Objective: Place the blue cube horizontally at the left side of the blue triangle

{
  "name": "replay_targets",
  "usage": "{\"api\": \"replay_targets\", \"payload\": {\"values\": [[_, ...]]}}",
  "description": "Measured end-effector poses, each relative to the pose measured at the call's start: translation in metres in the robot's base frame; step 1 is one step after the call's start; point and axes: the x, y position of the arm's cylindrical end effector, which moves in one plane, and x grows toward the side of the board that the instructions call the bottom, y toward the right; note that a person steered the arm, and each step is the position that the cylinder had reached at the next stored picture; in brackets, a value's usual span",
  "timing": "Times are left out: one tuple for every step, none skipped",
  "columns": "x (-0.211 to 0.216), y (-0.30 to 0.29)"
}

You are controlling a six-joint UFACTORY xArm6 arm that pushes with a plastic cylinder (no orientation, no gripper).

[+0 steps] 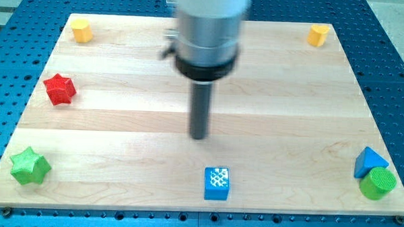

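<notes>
The blue cube point(217, 183) sits near the view's bottom edge of the wooden board point(121, 124), a little right of centre. The blue triangle point(369, 162) lies at the view's far right, touching a green cylinder point(377, 183) just below it. My tip point(199, 136) is on the board above and slightly left of the blue cube, with a gap between them. The rod hangs from a grey cylindrical arm end point(208, 33) at the view's top.
A red star point(59, 89) lies at the left. A green star point(30, 166) is at the bottom left. A yellow block point(81, 30) is at the top left and another yellow block point(318, 34) at the top right.
</notes>
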Motion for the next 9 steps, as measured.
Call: {"api": "replay_targets", "payload": {"values": [[0.011, -0.028], [0.113, -0.028], [0.117, -0.027], [0.116, 0.012], [0.102, 0.056], [0.102, 0.084], [0.102, 0.113], [0.101, 0.127], [0.101, 0.162]]}}
